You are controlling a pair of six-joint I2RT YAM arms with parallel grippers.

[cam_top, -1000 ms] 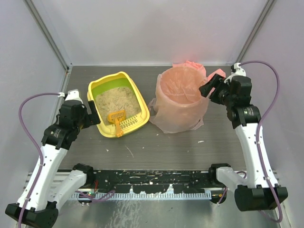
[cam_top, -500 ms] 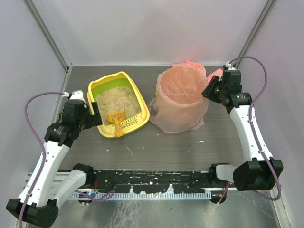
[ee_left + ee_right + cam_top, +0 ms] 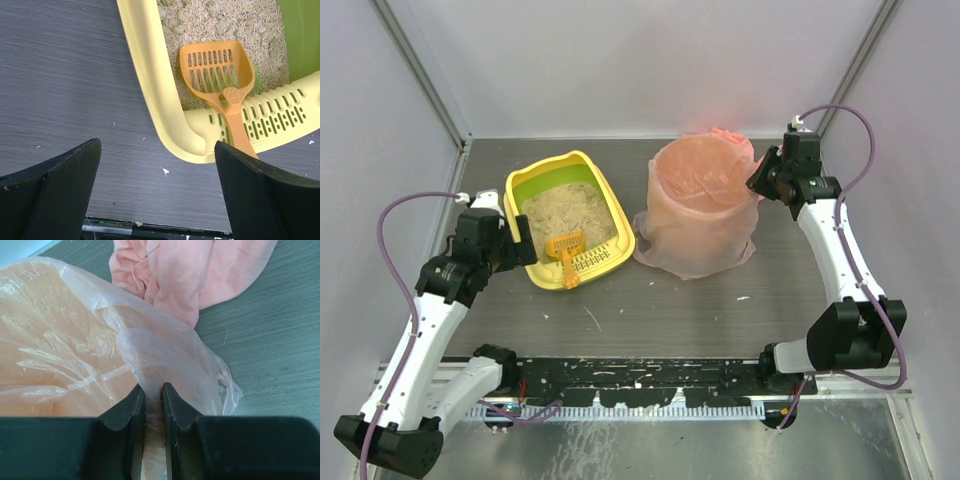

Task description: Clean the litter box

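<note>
You will find no word, brand or number that reads clearly: the pink bag shows faint pale marks near its rim (too washed out to make a letter of), and the orange scoop bears only a small embossed round emblem.

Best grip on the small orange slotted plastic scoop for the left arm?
Likely the orange plastic scoop's handle, lying across the slotted ledge of the yellow plastic litter box, clear of litter. Come from above, jaws straddling its narrow width.
</note>
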